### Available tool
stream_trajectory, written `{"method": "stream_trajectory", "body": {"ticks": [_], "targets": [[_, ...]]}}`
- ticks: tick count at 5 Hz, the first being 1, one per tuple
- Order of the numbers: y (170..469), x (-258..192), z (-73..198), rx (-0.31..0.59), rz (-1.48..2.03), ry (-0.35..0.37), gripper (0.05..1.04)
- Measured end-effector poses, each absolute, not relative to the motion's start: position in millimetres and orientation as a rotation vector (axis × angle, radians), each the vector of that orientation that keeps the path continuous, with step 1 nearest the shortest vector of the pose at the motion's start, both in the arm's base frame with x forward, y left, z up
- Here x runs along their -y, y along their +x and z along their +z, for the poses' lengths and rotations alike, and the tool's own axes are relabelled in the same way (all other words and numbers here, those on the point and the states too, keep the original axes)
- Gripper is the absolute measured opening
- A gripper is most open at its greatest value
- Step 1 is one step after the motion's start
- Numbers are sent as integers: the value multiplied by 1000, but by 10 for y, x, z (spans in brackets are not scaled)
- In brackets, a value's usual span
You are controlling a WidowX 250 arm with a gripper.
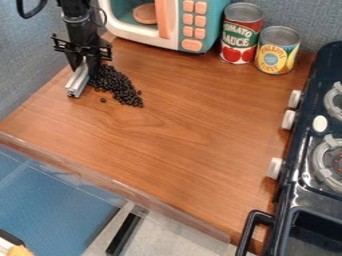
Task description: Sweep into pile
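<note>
Brown wooden counter point(194, 130), spread across most of the view, with a transparent strip point(100, 175) along its near edge. Toy stove point(304, 197), dark, along the right side, with two grey burners and, at the lower end, a black looped handle point(250, 230). Blue fabric-like wall point(23, 60) behind the counter, at the upper left and again at the upper right. Toy microwave point(212, 17), teal and white, at the back, with peach buttons, a peach door handle and a round peach plate point(145, 14) inside. Black robot arm, down from the top edge at the upper left, ending in a gripper point(83, 66) low over the counter's left side, its fingers closed around a metal bar. Red tomato can point(240, 35) upright to the right of the microwave; yellow can point(276, 52), slightly shorter, upright just beside it and nearer the stove. Pile of dark beans point(117, 86) on the counter, immediately right of the gripper, drawn out toward the lower right and loosest at that end. Metal bar point(79, 80), silver and tilted, lower end toward the near left, along the pile's left side. White knobs point(288, 120) along the stove's left face, three in number. Single bean point(103, 100), apart from the pile, near its lower left edge.
</note>
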State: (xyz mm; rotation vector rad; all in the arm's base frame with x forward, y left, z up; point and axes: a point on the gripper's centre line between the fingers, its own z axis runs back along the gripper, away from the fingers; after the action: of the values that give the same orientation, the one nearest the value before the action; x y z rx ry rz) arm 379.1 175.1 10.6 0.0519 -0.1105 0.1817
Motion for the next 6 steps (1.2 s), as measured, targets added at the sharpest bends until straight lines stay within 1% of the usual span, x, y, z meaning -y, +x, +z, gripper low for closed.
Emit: {"method": "stream_trajectory", "body": {"ticks": [3, 5, 6], "targets": [[3783, -1501, 105, 119, 124, 28, 378], [3791, -1270, 112, 104, 97, 1, 378], [3766, -1224, 102, 100, 99, -8, 378]]}}
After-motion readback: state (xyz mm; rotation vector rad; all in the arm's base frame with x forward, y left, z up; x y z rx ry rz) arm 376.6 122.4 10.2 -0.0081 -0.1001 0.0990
